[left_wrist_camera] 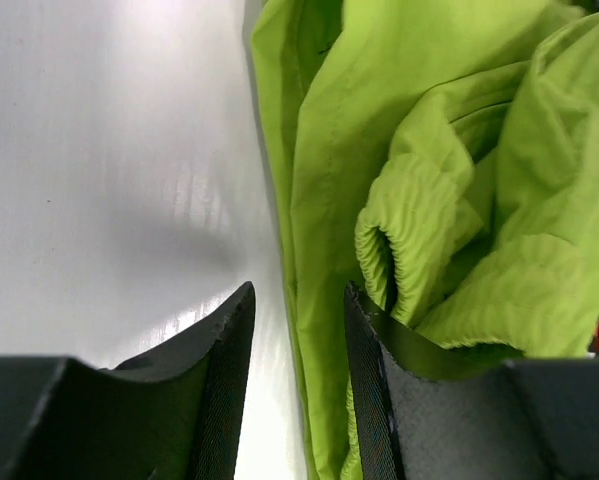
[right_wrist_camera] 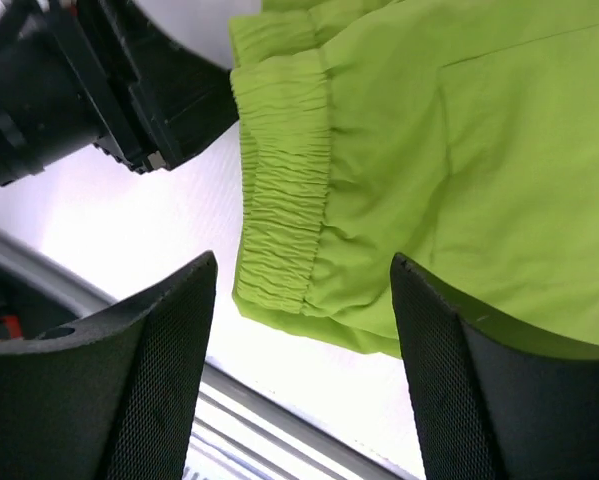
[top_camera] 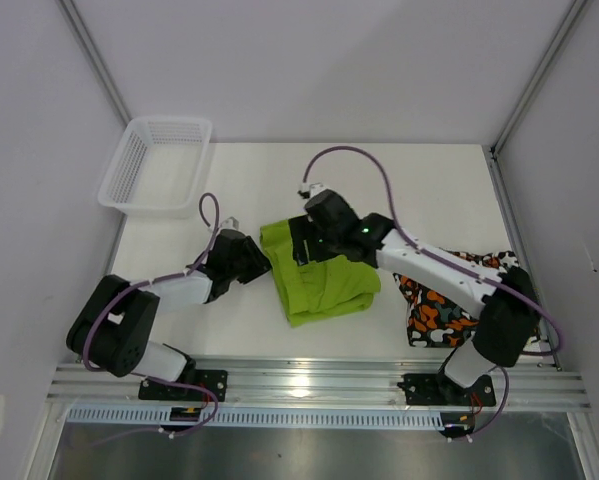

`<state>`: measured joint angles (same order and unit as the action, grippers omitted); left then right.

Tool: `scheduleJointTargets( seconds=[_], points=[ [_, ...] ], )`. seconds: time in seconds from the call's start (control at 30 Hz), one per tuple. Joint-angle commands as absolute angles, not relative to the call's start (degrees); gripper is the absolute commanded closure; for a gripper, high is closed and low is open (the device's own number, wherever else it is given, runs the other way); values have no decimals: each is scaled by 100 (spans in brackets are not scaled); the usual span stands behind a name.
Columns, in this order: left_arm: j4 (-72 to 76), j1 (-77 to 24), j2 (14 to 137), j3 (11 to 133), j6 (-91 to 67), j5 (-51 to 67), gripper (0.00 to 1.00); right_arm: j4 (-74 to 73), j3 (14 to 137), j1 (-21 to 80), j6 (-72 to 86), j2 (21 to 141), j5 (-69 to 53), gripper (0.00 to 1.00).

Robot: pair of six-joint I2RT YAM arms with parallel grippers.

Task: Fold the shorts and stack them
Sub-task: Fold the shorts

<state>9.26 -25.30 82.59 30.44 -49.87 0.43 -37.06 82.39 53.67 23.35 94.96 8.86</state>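
Stock on table [top_camera: 439,190]: green shorts [top_camera: 324,285] rumpled at centre; camouflage shorts [top_camera: 434,312] bunched at right, under the right arm. Left gripper [top_camera: 259,262]: jaws half parted at green pair's left edge. Right gripper [top_camera: 301,248]: jaws wide, empty, above green pair.
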Motion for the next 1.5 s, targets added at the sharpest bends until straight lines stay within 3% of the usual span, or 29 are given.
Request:
scheduleJointTargets(
  seconds=[0.0,0.07,0.2,0.3,0.5,0.7,0.87,0.97,1.1,1.13,1.27,1.47],
  points=[
    [897,-2444,7858,3032,-4860,44,56,-2269,7464,4784,2382,8702,-359,30],
    [800,-2435,7665,3006,-4860,27,56,-2075,7217,4536,2443,8613,-763,35],
    [651,-2391,7252,2936,-4878,26,57,-1531,6786,4061,2505,8849,-1484,71],
    [528,-2391,6909,2979,-4860,26,57,-968,6689,3929,2593,9157,-2038,82],
    [62,-2391,6470,3217,-4764,-139,57,402,6662,3885,3075,9825,-2881,89],
    [44,-2391,6293,3217,-4693,-123,57,1536,6811,3850,3567,11028,-2892,93],
    [184,-2417,6372,3129,-4658,-44,59,2354,6969,3736,4183,12249,-2821,91],
    [220,-2496,6363,3085,-4562,-44,59,2540,7119,3656,4333,12532,-2821,86],
    [193,-2706,6320,3085,-4491,-70,59,2023,7417,3647,3947,12245,-2760,43],
    [193,-2794,6311,3094,-4456,-166,59,1752,7444,3604,3859,12095,-2760,39],
    [193,-3338,6503,3243,-4359,-439,58,775,7620,3402,3358,11296,-2603,28],
    [334,-3761,7083,3533,-4482,-421,59,-587,7787,2700,2646,10749,-2092,28]
  ],
)
